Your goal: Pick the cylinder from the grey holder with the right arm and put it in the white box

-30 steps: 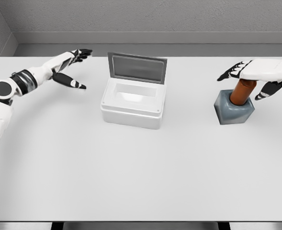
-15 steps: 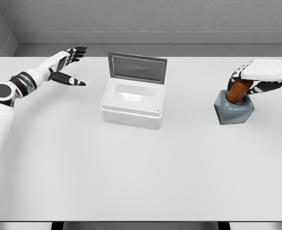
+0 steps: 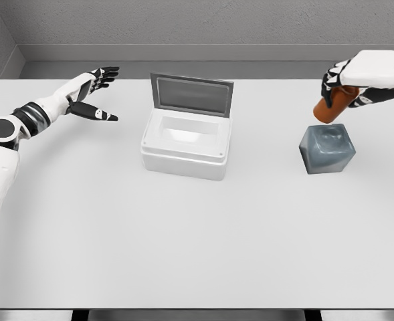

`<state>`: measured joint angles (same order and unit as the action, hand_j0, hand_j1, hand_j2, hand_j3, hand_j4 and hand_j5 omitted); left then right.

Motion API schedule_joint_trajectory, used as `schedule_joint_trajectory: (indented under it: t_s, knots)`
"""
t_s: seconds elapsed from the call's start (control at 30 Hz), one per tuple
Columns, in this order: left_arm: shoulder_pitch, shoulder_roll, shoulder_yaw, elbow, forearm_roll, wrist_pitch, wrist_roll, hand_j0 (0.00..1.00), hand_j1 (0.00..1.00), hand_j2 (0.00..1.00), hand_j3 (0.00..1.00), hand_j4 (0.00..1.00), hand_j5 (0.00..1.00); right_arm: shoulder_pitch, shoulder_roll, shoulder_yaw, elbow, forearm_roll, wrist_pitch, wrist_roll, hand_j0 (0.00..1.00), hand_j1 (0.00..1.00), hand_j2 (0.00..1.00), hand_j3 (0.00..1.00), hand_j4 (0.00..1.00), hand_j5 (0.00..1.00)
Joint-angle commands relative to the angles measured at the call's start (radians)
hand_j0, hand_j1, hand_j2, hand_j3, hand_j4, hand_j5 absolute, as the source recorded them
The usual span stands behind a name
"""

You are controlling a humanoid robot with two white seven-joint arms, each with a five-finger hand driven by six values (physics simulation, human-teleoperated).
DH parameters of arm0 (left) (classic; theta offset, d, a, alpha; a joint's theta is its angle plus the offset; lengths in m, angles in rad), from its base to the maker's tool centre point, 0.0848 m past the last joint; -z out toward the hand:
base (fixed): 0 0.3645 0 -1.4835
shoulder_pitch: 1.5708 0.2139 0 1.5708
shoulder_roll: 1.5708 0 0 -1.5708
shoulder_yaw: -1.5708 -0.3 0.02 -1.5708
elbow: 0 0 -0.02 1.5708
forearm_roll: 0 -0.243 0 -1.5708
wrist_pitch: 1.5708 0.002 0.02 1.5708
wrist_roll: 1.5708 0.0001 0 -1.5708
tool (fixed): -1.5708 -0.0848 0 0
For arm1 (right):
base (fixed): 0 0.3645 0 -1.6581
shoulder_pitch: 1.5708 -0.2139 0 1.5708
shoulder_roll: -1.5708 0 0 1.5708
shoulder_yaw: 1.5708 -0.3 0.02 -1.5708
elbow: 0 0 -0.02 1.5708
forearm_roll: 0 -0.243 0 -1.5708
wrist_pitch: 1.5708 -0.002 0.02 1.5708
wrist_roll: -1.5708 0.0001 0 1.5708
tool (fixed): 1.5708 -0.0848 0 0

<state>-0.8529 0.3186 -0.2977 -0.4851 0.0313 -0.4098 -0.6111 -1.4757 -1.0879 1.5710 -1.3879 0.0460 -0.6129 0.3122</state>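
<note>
- We see the right hand [image 3: 347, 83] at the upper right of the frame, its arm entering from the right edge, fingers [image 3: 330, 85] curled around the short reddish-brown cylinder [image 3: 333, 105].
- The cylinder is tilted, its lower end pointing down and left, and it hangs clear above the grey faceted block holder [image 3: 326, 149]; the two are apart, with desk showing between them.
- The grey holder sits on the plain white desk [image 3: 197, 241] at right of centre, its top recess bare.
- The white rectangular box [image 3: 186, 146] stands just left of centre, well apart from the holder, with its grey-lined lid [image 3: 191, 95] propped upright at the back edge. We note the inside is white and holds nothing we can make out.
- The left hand [image 3: 95, 93] shows at the upper left, arm stretched over the desk, fingers spread with the thumb held apart, holding nothing.
</note>
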Motion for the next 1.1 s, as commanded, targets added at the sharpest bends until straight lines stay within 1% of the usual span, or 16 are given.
schedule_joint_trajectory:
  t_s: [0.0, 0.2, 0.27, 0.33, 0.4, 0.5, 0.53, 0.6, 0.67, 0.73, 0.83, 0.9, 1.0, 1.07]
  knots:
    - [0.0, 0.0, 0.003, -0.001, 0.007, 0.0, 0.0, 1.0, 1.0, 1.0, 1.0, 1.0, 1.0, -0.002, -0.009, -0.005, -0.097, -0.006, 0.002, 0.011, 0.34, 0.34, 0.34, 0.34, 0.34, 0.34]
    - [0.0, -0.001, 0.002, -0.001, 0.007, 0.002, 0.0, 1.0, 1.0, 1.0, 1.0, 1.0, 1.0, -0.005, 0.005, -0.011, -0.204, -0.005, 0.002, 0.022, 0.32, 0.32, 0.32, 0.32, 0.32, 0.32]
    - [0.0, -0.001, 0.002, -0.001, 0.007, 0.002, 0.0, 1.0, 1.0, 1.0, 1.0, 1.0, 1.0, -0.009, 0.014, -0.016, -0.22, -0.005, 0.002, 0.022, 0.32, 0.32, 0.32, 0.32, 0.32, 0.32]
    - [0.0, -0.001, 0.002, -0.001, 0.007, 0.002, 0.0, 1.0, 1.0, 1.0, 1.0, 1.0, 1.0, -0.018, 0.042, -0.016, -0.243, -0.002, 0.002, 0.022, 0.32, 0.32, 0.32, 0.32, 0.32, 0.32]
    - [0.002, -0.001, 0.002, -0.001, 0.007, 0.002, 0.0, 1.0, 1.0, 1.0, 1.0, 1.0, 1.0, -0.02, 0.082, -0.017, -0.243, 0.002, 0.002, 0.024, 0.32, 0.32, 0.32, 0.32, 0.32, 0.32]
    - [0.002, -0.001, 0.002, -0.001, 0.007, 0.002, 0.0, 1.0, 1.0, 1.0, 1.0, 1.0, 1.0, -0.02, 0.108, -0.025, -0.244, 0.003, 0.002, 0.042, 0.31, 0.31, 0.31, 0.31, 0.31, 0.31]
    - [0.002, -0.001, 0.002, -0.001, 0.007, 0.002, 0.0, 1.0, 1.0, 1.0, 1.0, 1.0, 1.0, -0.02, 0.115, -0.026, -0.246, 0.006, 0.002, 0.062, 0.29, 0.29, 0.29, 0.29, 0.29, 0.29]
    - [0.002, -0.001, 0.002, -0.001, 0.007, 0.002, 0.0, 1.0, 1.0, 1.0, 1.0, 1.0, 1.0, -0.02, 0.131, -0.034, -0.246, 0.014, 0.002, 0.068, 0.29, 0.29, 0.29, 0.29, 0.29, 0.29]
    - [0.002, -0.001, 0.002, -0.001, 0.007, 0.002, 0.0, 1.0, 1.0, 1.0, 1.0, 1.0, 1.0, -0.018, 0.167, -0.043, -0.243, 0.043, 0.002, 0.07, 0.29, 0.29, 0.29, 0.29, 0.29, 0.29]
    - [0.003, -0.001, 0.002, -0.001, 0.007, 0.0, 0.0, 1.0, 1.0, 1.0, 1.0, 1.0, 1.0, -0.02, 0.187, -0.046, -0.24, 0.045, 0.002, 0.071, 0.29, 0.29, 0.29, 0.29, 0.29, 0.29]
    - [0.003, -0.001, 0.002, -0.001, 0.007, 0.0, 0.0, 1.0, 1.0, 1.0, 1.0, 1.0, 1.0, -0.031, 0.218, -0.046, -0.23, 0.054, 0.002, 0.071, 0.29, 0.29, 0.29, 0.29, 0.29, 0.29]
    - [0.003, -0.001, 0.002, -0.001, 0.007, 0.002, 0.0, 1.0, 1.0, 1.0, 1.0, 1.0, 1.0, -0.034, 0.255, -0.046, -0.194, 0.069, 0.002, 0.079, 0.29, 0.29, 0.29, 0.29, 0.29, 0.29]
    - [0.003, -0.001, 0.002, -0.003, 0.007, 0.002, 0.0, 1.0, 1.0, 1.0, 1.0, 1.0, 1.0, -0.041, 0.289, -0.043, -0.191, 0.089, 0.002, 0.099, 0.29, 0.29, 0.29, 0.29, 0.29, 0.29]
    - [0.003, -0.001, 0.002, -0.001, 0.007, 0.002, 0.0, 1.0, 1.0, 1.0, 1.0, 1.0, 1.0, -0.048, 0.298, -0.045, -0.191, 0.103, 0.002, 0.108, 0.29, 0.29, 0.29, 0.29, 0.29, 0.29]
